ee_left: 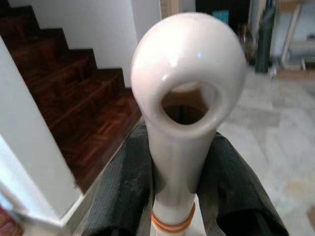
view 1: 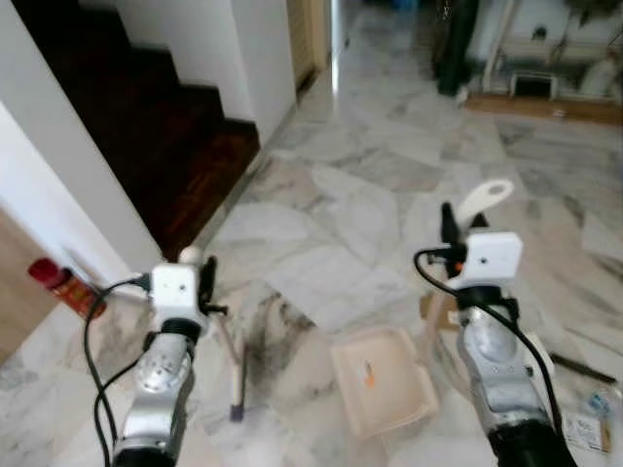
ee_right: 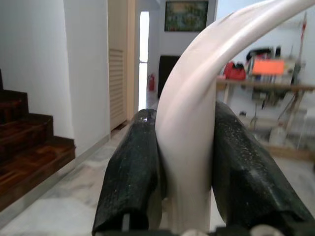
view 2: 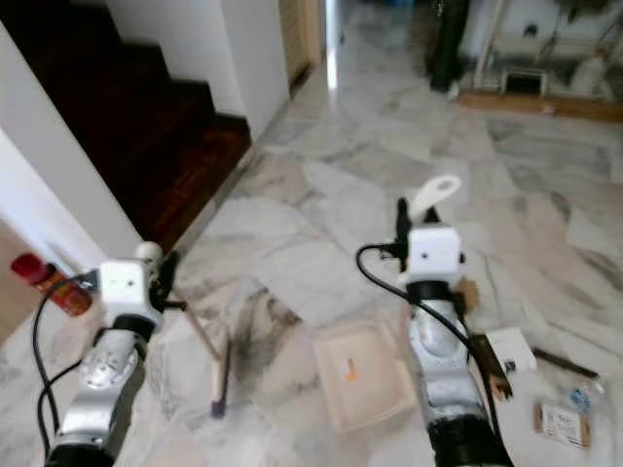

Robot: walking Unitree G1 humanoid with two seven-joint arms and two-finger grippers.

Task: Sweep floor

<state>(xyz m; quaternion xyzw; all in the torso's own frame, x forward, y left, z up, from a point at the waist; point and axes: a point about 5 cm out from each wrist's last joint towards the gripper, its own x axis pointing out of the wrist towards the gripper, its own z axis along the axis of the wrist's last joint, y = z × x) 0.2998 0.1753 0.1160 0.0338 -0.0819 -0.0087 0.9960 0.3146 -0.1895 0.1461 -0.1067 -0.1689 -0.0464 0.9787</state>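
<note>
Left gripper [ee_left: 184,196]: both black fingers clamped on the pale broom handle [ee_left: 187,98] just below its looped hanging end, above an orange band on the shaft. Head views show the shaft running down and slightly rightward from the grip to a dark tip near the floor [view 1: 238,413]; the bristle head cannot be made out.

Right gripper [ee_right: 187,187]: fingers pinched either side of the cream dustpan handle [ee_right: 197,113], which curves up past the fingers to a looped end [view 1: 487,197]. The dustpan [view 1: 384,381] sits on the marble floor [view 1: 331,224] between the two arms, mouth toward the broom, a small orange scrap on its tray.

Handling, as judged: both tools are light, rigid plastic with a glossy finish, so likely slippery under the pads. The broom is held right at its top, which gives long reach but poor leverage; a lower grip would steady the sweep. The dustpan tray looks thin and prone to sliding or tipping if nudged.

Dark smudge [view 1: 268,331] on the floor beside the broom. Paper bits [view 2: 560,423] lie by the right arm.
</note>
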